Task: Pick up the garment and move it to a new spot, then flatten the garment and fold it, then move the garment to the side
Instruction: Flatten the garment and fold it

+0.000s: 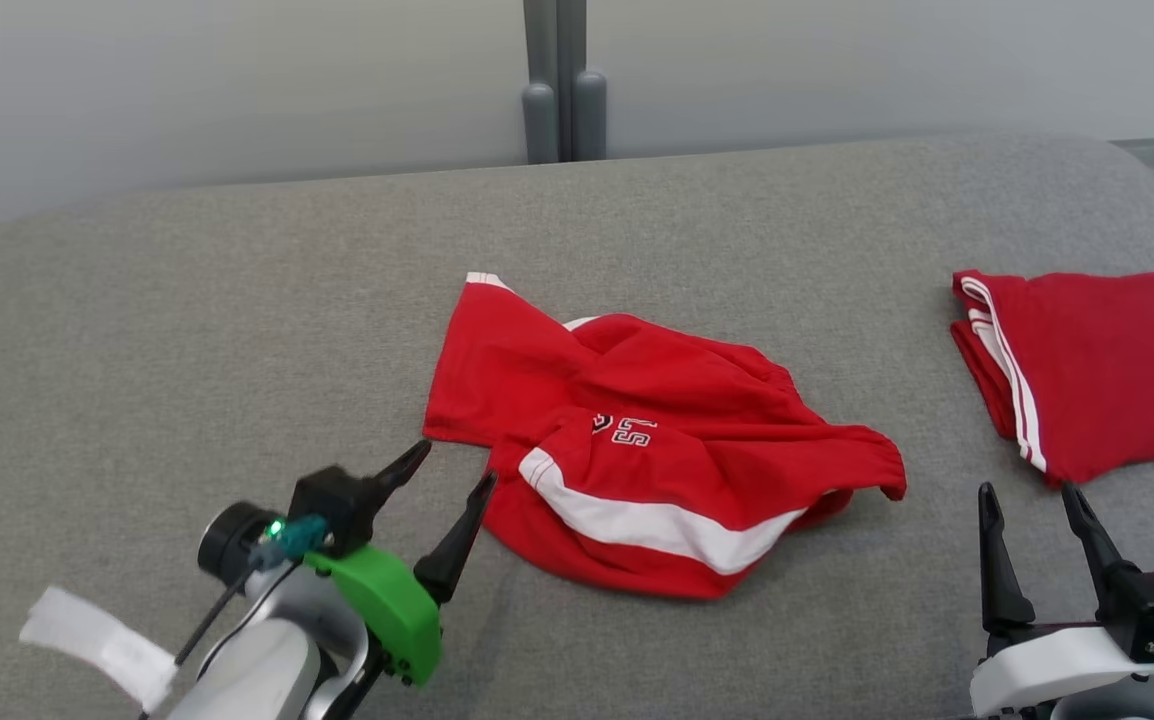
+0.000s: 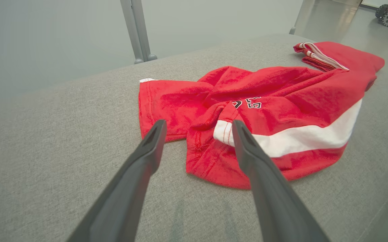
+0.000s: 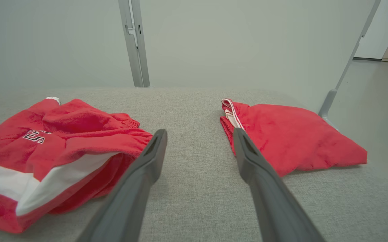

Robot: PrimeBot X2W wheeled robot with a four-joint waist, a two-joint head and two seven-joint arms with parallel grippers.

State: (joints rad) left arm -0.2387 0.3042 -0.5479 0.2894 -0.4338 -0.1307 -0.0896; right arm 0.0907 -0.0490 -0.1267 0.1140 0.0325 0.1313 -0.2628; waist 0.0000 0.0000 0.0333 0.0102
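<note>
Crumpled red garment (image 1: 657, 450) at frame centre; left gripper (image 1: 459, 462), jaws spread, just beside its lower-left edge, right gripper (image 1: 1027, 490) open at lower right. A sound pickup likely pinches a thick fold, not one layer.

The left gripper (image 2: 198, 124) holds its two fingers wide apart, with nothing between them. Just past the tips a crumpled red garment (image 2: 281, 94) with a white band lies on the grey table (image 2: 63, 134). Beyond it, at far right, is a folded red cloth (image 2: 348, 55). A grey post (image 2: 137, 30) stands behind the table
</note>
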